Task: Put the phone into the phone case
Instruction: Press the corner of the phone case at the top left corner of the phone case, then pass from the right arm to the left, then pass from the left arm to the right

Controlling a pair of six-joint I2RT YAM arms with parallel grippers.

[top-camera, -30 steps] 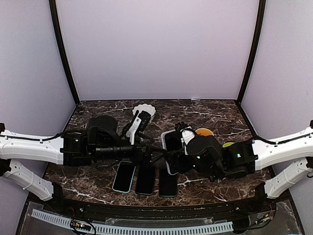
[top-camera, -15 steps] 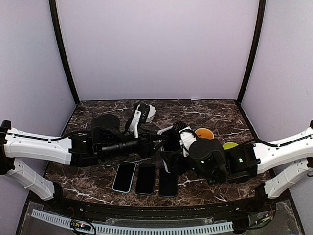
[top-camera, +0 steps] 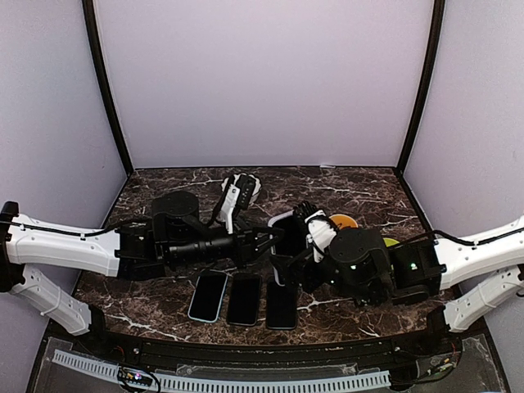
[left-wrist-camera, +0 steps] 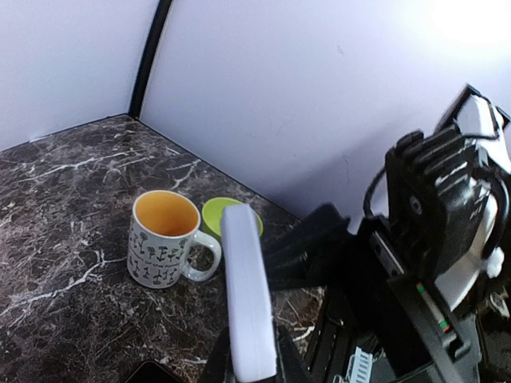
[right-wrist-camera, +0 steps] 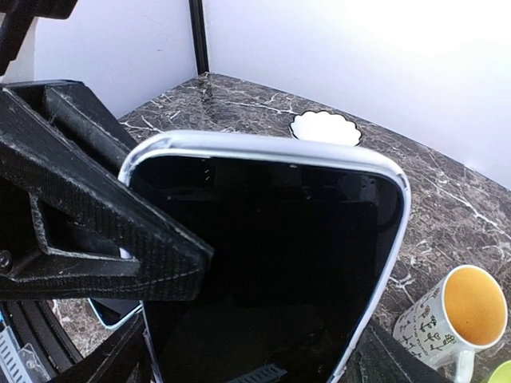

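Observation:
A white phone case (top-camera: pixel 286 237) is held upright above mid-table between both arms. Its dark glossy face (right-wrist-camera: pixel 271 263), framed by the white rim, fills the right wrist view; I cannot tell whether that face is the phone's screen. My right gripper (right-wrist-camera: pixel 255 369) spans the case's width, opening to let go of it. My left gripper (left-wrist-camera: pixel 249 361) is shut on one long edge, which shows as a white strip (left-wrist-camera: pixel 246 295) rising between its jaws. Three dark phones lie side by side near the front: one rimmed light blue (top-camera: pixel 208 295), then two black ones (top-camera: pixel 244 299) (top-camera: pixel 281 304).
A patterned mug with an orange inside (left-wrist-camera: pixel 164 239) stands right of centre, with a lime-green round lid (left-wrist-camera: pixel 231 217) to its right. A white scalloped dish (top-camera: pixel 243 185) sits at the back, by the left arm's wrist. Both forearms cross the middle of the marble table (top-camera: pixel 360 192).
My left gripper has moved right from above the phones on the table to the held case and closed on its edge. The right arm has shifted slightly, letting go of the case.

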